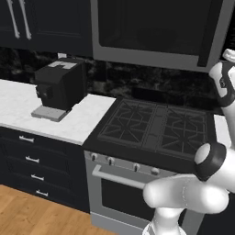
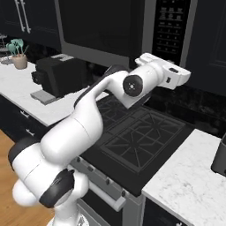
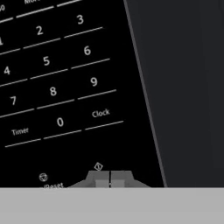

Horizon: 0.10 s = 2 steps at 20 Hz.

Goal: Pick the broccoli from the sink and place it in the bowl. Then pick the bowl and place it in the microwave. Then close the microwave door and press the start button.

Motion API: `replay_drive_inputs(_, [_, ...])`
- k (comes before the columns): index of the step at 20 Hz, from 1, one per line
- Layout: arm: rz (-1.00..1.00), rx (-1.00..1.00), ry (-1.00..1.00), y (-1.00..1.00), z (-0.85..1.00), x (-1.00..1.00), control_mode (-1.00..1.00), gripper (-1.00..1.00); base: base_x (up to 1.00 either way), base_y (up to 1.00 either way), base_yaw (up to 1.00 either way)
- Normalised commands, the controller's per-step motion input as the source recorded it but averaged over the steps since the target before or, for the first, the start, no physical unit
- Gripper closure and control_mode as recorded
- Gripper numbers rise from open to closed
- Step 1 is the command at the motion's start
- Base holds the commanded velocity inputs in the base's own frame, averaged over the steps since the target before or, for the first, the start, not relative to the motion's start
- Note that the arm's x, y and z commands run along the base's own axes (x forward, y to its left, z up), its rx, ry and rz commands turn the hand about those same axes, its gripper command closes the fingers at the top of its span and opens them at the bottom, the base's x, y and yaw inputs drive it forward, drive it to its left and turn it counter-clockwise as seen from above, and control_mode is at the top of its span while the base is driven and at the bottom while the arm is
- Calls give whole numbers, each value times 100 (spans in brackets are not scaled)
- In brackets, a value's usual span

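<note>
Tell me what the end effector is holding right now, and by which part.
Nothing is held. The end effector is shut with its fingertips together and empty, right up at the microwave keypad, near the bottom row of buttons.

Kitchen surfaces: dark gloss, pale stone, warm wood

The microwave door [image 1: 156, 27] is showing a black glassy window in a matt grey frame; the keypad [image 3: 57, 87] is looking smooth and black; the desk [image 1: 69, 121] is looking like white veined marble; the stove [image 1: 156, 128] is wearing black matt grates; the floor [image 1: 32, 215] is showing wood grain
</note>
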Motion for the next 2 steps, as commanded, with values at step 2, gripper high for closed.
replay_drive_inputs(2, [-22,-6,2,9,-12,84,-100,100,0,0,0])
